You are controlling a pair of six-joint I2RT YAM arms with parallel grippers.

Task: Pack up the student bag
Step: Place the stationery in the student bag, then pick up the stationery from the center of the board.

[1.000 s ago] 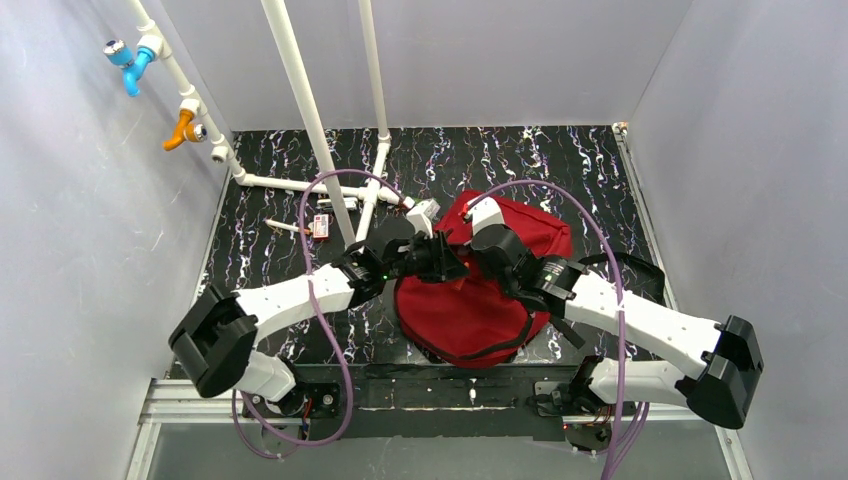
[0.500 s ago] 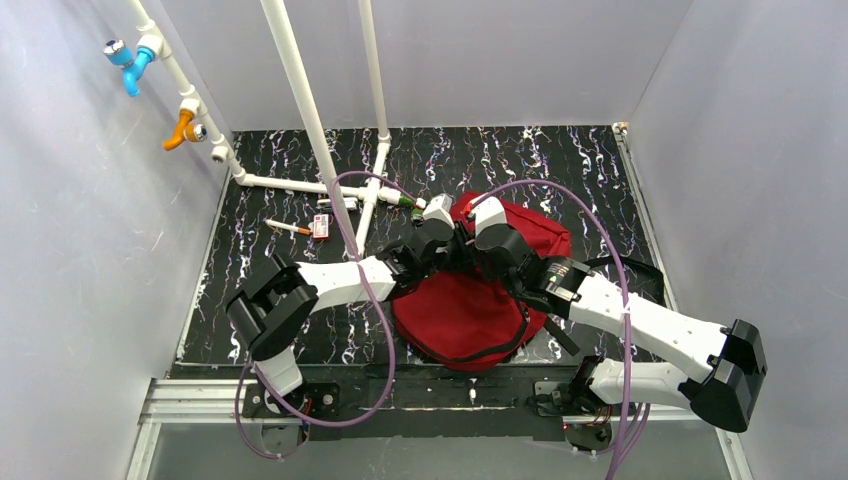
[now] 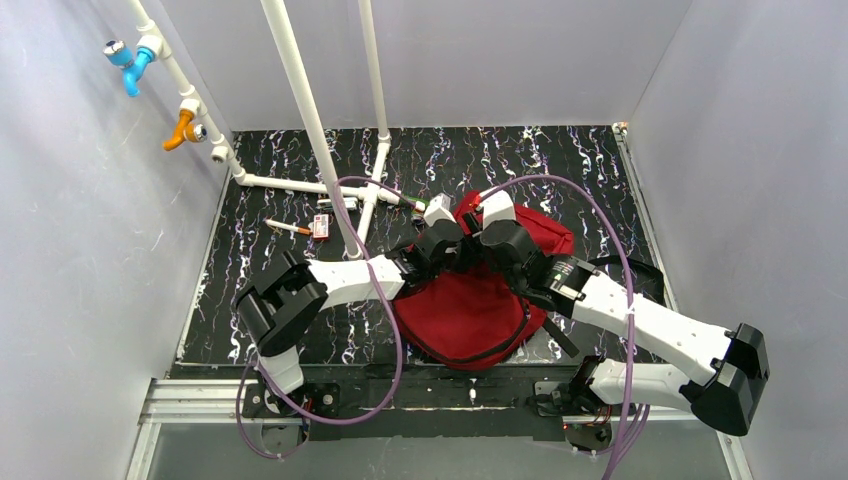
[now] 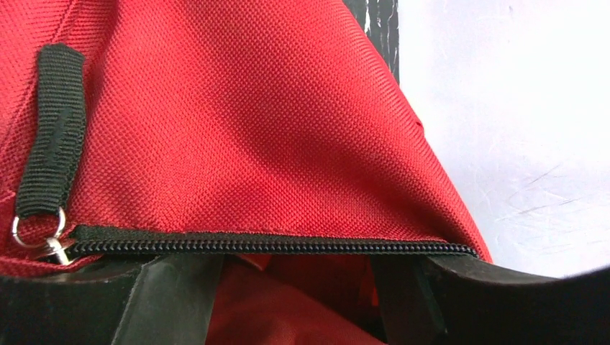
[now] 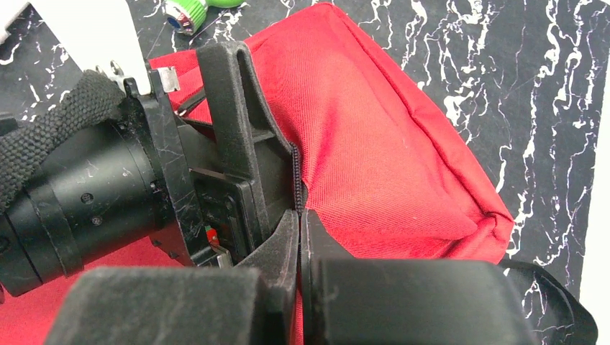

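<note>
Student bag (image 3: 468, 312) | my left pincer (image 4: 291, 267) just swung in, now wide astride the 12 o'clock zipper (image 4: 273, 246) | right pincer (image 5: 300, 215) still pinching that edge | opening next, probably

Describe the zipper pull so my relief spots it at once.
Start at the red bag on the table. In the left wrist view, follow its black zipper to the left end. The pull is a black fabric tab hung on a silver ring, unlike the plain red cloth around it.
</note>
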